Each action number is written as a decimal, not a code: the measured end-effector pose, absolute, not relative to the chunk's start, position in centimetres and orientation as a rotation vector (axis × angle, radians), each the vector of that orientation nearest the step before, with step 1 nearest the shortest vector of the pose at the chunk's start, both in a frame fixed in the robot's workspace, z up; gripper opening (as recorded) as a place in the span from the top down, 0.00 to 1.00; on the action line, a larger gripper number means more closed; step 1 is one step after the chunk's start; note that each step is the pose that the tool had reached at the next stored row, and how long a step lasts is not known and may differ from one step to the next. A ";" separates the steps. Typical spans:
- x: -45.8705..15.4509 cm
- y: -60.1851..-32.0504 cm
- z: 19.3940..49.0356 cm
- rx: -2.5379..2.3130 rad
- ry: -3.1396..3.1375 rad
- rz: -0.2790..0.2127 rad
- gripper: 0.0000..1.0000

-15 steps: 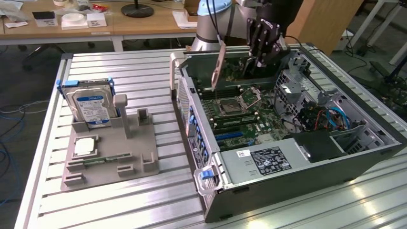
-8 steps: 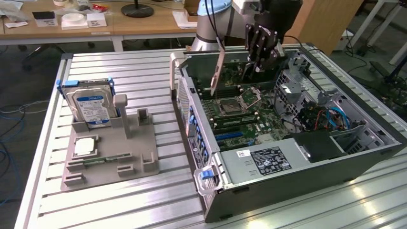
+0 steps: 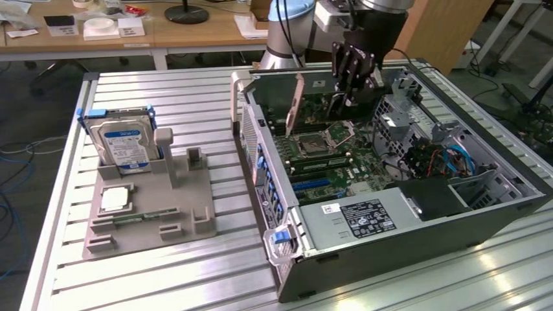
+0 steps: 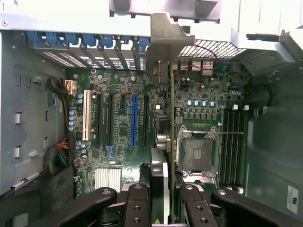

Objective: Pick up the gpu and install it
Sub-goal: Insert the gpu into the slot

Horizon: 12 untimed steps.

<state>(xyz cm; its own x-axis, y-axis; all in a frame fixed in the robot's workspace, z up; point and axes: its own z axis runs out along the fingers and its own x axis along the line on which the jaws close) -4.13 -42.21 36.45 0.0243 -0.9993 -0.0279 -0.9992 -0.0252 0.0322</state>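
The gpu (image 3: 322, 111) hangs edge-down inside the open computer case (image 3: 484, 214), its silvery bracket toward the case's rear wall. My gripper (image 3: 354, 97) reaches down from above and is shut on the card's upper edge. In the wrist view the gpu (image 4: 171, 118) appears edge-on as a thin green line between my black fingers (image 4: 138, 203), and its bracket (image 4: 164, 42) hangs clear of the rear slot openings. The card stands over the motherboard between the blue expansion slot (image 4: 134, 120) and the processor socket (image 4: 196, 153). Whether its edge sits in a slot I cannot tell.
On the exterior view's left, a grey holder (image 3: 186, 194) carries an upright hard drive (image 3: 125, 142), a processor chip (image 3: 115, 199) and a memory stick (image 3: 138, 217). A power supply (image 3: 363, 217) fills the case's near end. Drive cages and cables (image 3: 441, 159) crowd the case's right side.
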 end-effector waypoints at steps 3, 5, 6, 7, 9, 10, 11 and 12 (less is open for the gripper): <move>-4.1 -42.2 35.9 2.246 -2.191 -0.067 0.72; -4.1 -42.2 35.5 2.247 -2.189 -0.067 0.72; -4.1 -42.2 35.4 2.249 -2.188 -0.067 0.72; -4.1 -42.2 35.4 2.249 -2.188 -0.067 0.72; -4.1 -42.2 35.4 2.249 -2.188 -0.067 0.72; -4.1 -42.2 35.4 2.249 -2.188 -0.067 0.72; -4.1 -42.2 35.4 2.249 -2.188 -0.067 0.72; -4.1 -42.2 35.4 2.249 -2.188 -0.067 0.72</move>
<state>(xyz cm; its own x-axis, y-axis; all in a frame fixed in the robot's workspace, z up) -4.13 -42.18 35.36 0.0272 -0.9992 -0.0284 -0.9991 -0.0281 0.0322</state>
